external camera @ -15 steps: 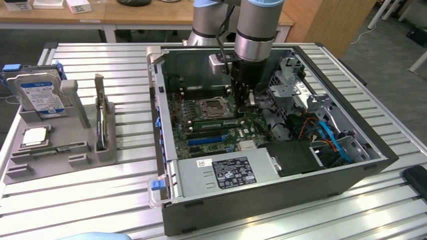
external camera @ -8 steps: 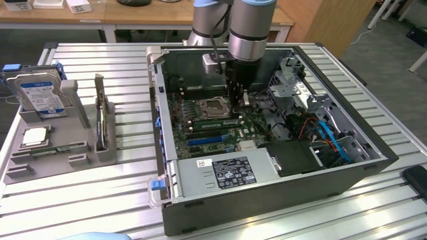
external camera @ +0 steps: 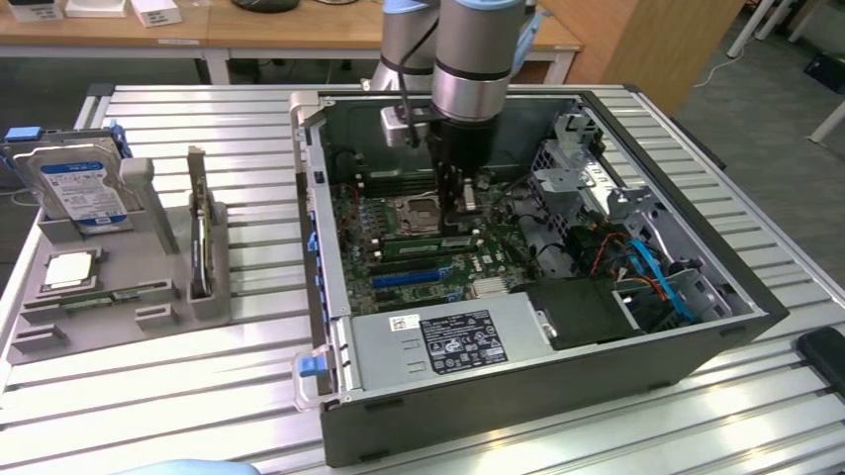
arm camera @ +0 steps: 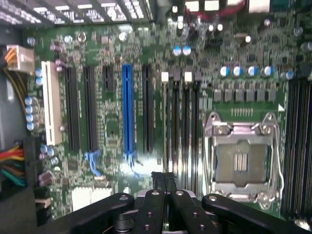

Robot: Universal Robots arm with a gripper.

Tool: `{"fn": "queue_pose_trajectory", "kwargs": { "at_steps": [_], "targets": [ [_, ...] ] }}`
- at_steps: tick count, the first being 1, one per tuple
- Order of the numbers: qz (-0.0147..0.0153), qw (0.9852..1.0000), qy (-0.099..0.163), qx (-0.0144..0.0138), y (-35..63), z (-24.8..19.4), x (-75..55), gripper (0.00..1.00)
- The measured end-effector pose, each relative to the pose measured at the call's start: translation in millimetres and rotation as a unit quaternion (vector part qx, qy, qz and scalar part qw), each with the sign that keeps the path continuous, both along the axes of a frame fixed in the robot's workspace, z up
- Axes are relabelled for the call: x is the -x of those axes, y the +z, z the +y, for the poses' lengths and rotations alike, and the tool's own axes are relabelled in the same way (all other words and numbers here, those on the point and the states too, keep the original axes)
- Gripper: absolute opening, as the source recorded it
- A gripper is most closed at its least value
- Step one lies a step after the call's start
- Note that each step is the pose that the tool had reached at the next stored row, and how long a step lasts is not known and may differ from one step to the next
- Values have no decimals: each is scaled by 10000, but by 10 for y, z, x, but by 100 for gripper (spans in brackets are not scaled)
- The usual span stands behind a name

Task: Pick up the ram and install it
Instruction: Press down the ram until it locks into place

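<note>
My gripper [external camera: 465, 203] reaches down inside the open computer case [external camera: 528, 396], just above the motherboard. Its black fingers [arm camera: 163, 176] are shut together and I see nothing between them. They hover over the row of long black memory slots [arm camera: 180, 122], beside the empty silver processor socket [arm camera: 241, 158]. At the exterior view's left, far from the gripper, a long thin dark-green stick, the ram [external camera: 201, 247], stands on edge in a slot of the grey holder [external camera: 133, 317].
The grey holder also carries a silver hard drive with a blue-white label [external camera: 82, 183] and a square silver processor chip [external camera: 69, 269]. Inside the case are the power supply [external camera: 449, 341], a drive cage [external camera: 581, 158] and blue and orange cables [external camera: 660, 282]. A blue expansion slot [arm camera: 127, 112] is on the motherboard.
</note>
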State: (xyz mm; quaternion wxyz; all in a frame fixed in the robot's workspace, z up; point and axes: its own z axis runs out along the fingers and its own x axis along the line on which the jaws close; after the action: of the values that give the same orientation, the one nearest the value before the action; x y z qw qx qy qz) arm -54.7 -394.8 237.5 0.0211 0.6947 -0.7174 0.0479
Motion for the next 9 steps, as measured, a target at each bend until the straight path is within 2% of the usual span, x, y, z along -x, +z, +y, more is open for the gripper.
{"fn": "queue_pose_trajectory", "kwargs": {
  "at_steps": [9],
  "targets": [
    [-4,10000,-10,0,0,0,228,10]
  ]
}}
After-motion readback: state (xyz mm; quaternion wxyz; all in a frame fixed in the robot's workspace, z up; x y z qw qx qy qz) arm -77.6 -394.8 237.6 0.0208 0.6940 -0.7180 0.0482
